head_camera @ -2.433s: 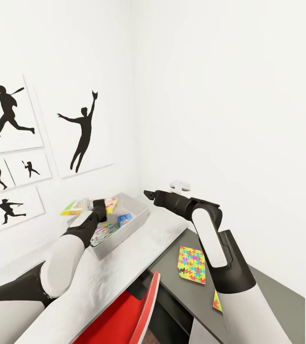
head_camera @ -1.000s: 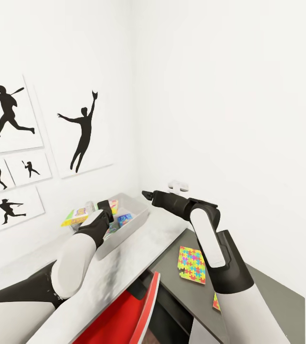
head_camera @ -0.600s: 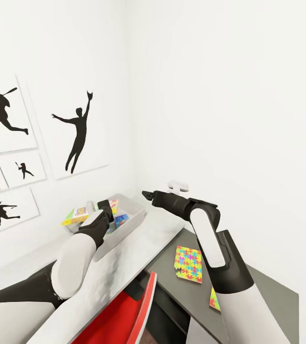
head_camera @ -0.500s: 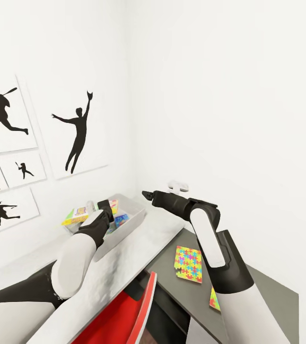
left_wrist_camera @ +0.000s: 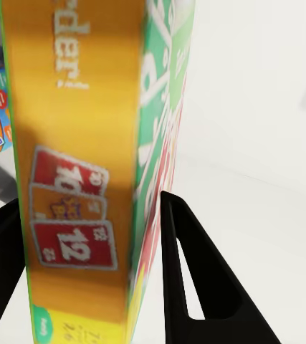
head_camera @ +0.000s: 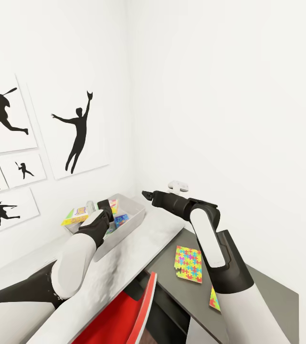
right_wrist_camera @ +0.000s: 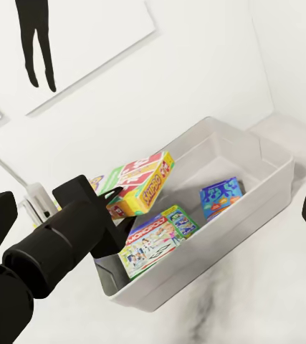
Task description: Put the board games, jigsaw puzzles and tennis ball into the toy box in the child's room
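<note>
My left gripper (head_camera: 106,210) is shut on a green and yellow Skip-Bo board game (head_camera: 78,216), held on edge over the far-left part of the light grey toy box (head_camera: 132,220). In the left wrist view the board game (left_wrist_camera: 88,179) sits between my black fingers (left_wrist_camera: 195,279). In the right wrist view the toy box (right_wrist_camera: 267,154) holds a white, green and blue board game (right_wrist_camera: 156,240) and a small blue box (right_wrist_camera: 221,195). My right gripper (head_camera: 145,194) hovers open just right of the box. One jigsaw puzzle (head_camera: 189,264) lies on the dark table (head_camera: 172,286); my right arm half hides another (head_camera: 214,300).
The toy box stands on a white tabletop (head_camera: 138,243) in the room's corner, white walls close behind and to the right. Black sports silhouette pictures (head_camera: 79,134) hang on the left wall. A red chair (head_camera: 124,315) is tucked under the table's near edge.
The head camera has panned slightly, shifting the whole picture. My left gripper with the Skip-Bo box moved right and sank a little toward the toy box. The right arm has held still.
</note>
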You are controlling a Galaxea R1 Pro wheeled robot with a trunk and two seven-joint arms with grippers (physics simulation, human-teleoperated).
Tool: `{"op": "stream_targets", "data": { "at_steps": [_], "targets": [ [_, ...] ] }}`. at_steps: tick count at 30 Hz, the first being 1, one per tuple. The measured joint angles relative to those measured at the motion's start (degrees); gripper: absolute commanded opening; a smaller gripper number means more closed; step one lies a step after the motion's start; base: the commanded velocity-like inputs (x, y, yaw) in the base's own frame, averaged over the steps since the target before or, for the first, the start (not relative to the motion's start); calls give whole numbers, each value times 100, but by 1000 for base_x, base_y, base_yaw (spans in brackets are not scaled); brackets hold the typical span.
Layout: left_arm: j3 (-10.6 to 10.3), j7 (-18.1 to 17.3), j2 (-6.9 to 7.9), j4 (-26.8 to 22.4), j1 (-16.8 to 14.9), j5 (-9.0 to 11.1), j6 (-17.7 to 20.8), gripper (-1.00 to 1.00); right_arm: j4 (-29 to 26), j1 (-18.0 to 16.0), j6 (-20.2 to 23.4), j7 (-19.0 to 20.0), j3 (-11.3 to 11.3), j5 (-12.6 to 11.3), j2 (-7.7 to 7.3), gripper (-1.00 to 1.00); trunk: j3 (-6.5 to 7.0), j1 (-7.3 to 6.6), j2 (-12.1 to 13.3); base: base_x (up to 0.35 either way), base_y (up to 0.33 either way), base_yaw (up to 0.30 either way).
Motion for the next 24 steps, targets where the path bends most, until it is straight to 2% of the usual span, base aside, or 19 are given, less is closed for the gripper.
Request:
{"op": "stream_targets", "data": {
  "at_steps": [9,18,24],
  "targets": [
    [-1,-1,0,1,-1,1,-1,-100,-1,0,0,0,0,-14,0,100,27,0,0,0,0,-120],
    [0,0,0,0,0,-2,-9,-100,0,0,-3,0,0,-7,0,100,33,0,0,0,0,-34],
    [2,-2,-1,2,-1,0,-9,-100,7,1,-2,-1,-1,-8,-1,100,35,0,0,0,0,-225]
  ]
}}
